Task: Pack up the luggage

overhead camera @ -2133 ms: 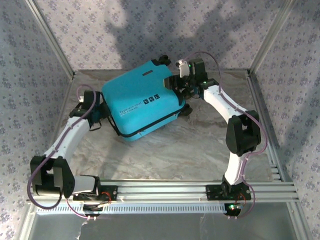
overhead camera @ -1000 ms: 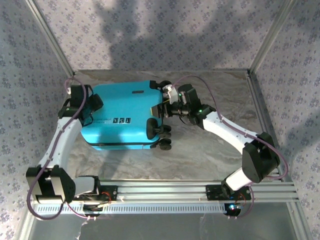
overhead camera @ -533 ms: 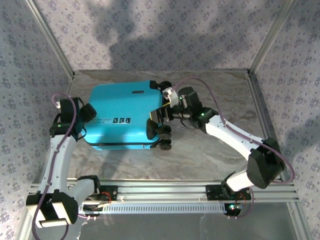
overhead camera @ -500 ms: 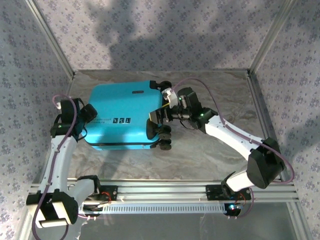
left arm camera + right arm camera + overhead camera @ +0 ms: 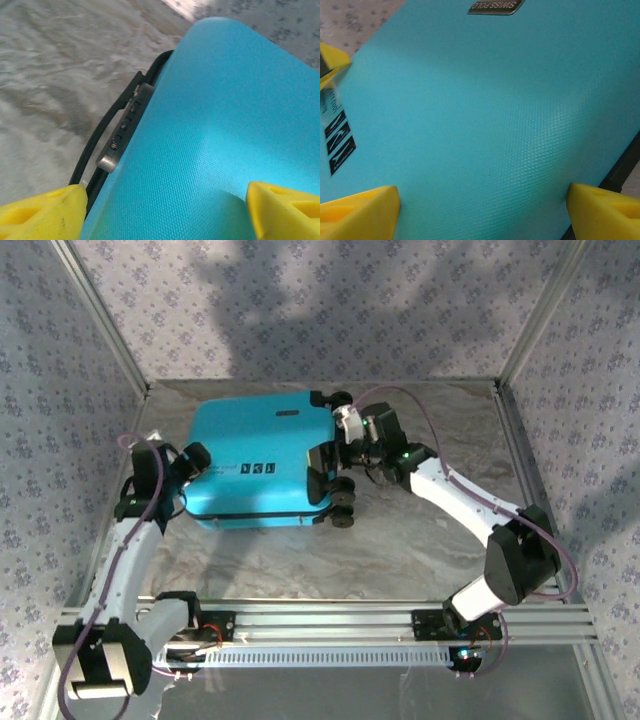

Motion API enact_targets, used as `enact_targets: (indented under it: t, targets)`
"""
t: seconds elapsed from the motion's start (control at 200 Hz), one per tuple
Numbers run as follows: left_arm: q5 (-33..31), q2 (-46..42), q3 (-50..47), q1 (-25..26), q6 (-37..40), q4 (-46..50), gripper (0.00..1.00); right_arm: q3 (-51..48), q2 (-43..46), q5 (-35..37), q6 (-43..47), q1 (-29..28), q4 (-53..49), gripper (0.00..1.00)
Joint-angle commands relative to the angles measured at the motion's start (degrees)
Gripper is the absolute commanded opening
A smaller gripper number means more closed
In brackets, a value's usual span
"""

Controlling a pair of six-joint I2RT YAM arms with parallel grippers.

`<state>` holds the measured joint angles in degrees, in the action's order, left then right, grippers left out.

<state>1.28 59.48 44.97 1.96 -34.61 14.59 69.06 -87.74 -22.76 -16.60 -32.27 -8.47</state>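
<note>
Suitcase (image 5: 262, 462) lies shut, long axis running between my tools. Left tool (image 5: 190, 462) faces its handle (image 5: 107, 130), right tool (image 5: 335, 452) faces its wheels (image 5: 343, 512). Both are spread, apparently gripping nothing.

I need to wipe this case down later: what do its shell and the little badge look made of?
The luggage shell looks like hard moulded plastic, turquoise, with a fine pebbled grain and a soft sheen. Its badge looks like brushed metal, or perhaps metal-look plastic: dull grey with pale lettering.
</note>
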Motion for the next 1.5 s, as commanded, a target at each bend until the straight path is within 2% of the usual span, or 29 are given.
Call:
enact_targets:
  t: [0.0, 0.105, 0.325, 0.445, 0.53, 0.615, 0.765, 0.909, 1.039, 1.204, 1.359, 1.494]
  targets:
    - [14.59, 8.75, 1.85, 6.88, -3.91, -3.24, 0.80, 5.33, -3.06, -6.49, 1.49, 1.07, -0.70, 0.85]
    - [13.33, 10.88, 6.23, 8.89, -2.73, -1.56, 0.78, 8.35, -4.60, -11.09, 2.01, 2.12, -0.18, 0.83]
    - [9.67, 4.69, 14.65, 9.29, 1.36, 7.37, 0.82, 17.13, -5.59, -17.30, 3.77, 3.24, -1.24, 0.82]
    - [8.87, 1.78, 15.43, 9.29, 1.66, 9.76, 0.83, 22.61, -8.64, -19.12, 4.42, 4.40, -4.62, 0.82]
    - [9.14, 0.61, 14.74, 9.29, 1.39, 10.26, 0.84, 23.66, -10.41, -21.09, 3.18, 5.52, -3.46, 0.82]
    - [9.18, 0.20, 14.16, 9.38, 1.34, 10.78, 0.84, 24.88, -11.39, -18.17, 4.66, 6.05, -6.11, 0.82]
    - [9.18, -0.16, 14.15, 9.56, 2.38, 10.82, 0.84, 24.35, -9.51, -6.68, 9.54, 6.52, -11.73, 0.85]
    - [8.20, 1.03, 16.73, 9.56, 4.22, 11.60, 0.84, 22.31, -5.86, -0.97, 12.32, 7.05, -13.62, 0.87]
    - [7.74, 1.87, 20.50, 9.70, 5.49, 13.83, 0.84, 16.12, 1.24, 5.08, 13.18, 5.95, -12.63, 0.84]
    - [6.57, 1.79, 23.78, 10.79, 6.18, 15.44, 0.84, 3.16, 13.60, 15.87, 13.30, -0.73, -9.55, 0.74]
    - [3.62, 2.20, 25.29, 16.74, 6.78, 15.36, 0.84, -13.99, 23.45, 19.76, 8.48, -7.49, -2.17, 0.65]
    - [-0.52, 4.20, 27.44, 22.61, 7.95, 15.92, 0.84, -24.59, 25.61, 22.03, 4.21, -11.35, 3.77, 0.61]
